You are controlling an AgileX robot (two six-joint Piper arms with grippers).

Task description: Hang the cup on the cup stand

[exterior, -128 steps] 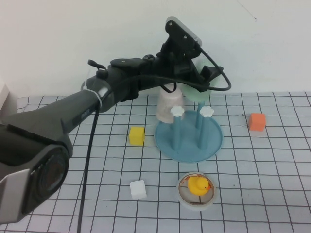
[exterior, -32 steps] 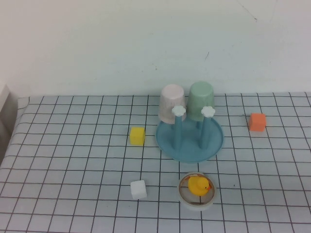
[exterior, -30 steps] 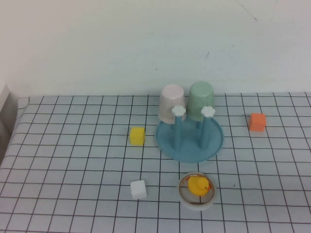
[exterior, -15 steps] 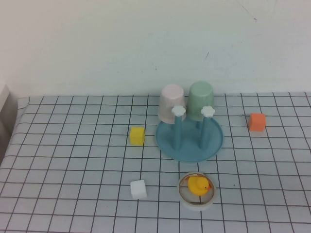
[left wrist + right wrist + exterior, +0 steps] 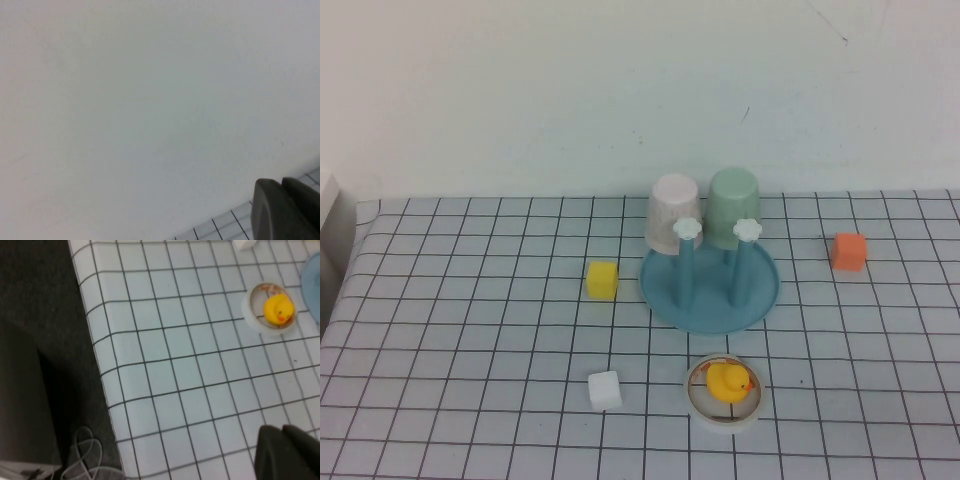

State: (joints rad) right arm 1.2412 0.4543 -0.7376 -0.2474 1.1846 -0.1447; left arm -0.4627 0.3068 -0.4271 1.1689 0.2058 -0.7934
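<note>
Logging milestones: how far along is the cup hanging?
Looks done: the green cup sits upside down on a peg of the blue stand, beside the pink cup. Nothing in hand: left gripper and right gripper are shut, pulled back. Nothing visibly left.

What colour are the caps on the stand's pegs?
White, flower-shaped caps on the blue cup stand; clearest in the high view.

Look at the gridded table cover (image 5: 470,330): a yellow block (image 5: 602,279) sits left of centre, and a white block (image 5: 605,389) lies nearer to you, almost straight in front of it. A yellow duck (image 5: 729,382) rests inside a small round ring (image 5: 724,417) just right of the white block. Far right you have an orange block (image 5: 848,251). A pale pink cup (image 5: 671,215) stands upside down towards the far wall, seemingly propped on something.
</note>
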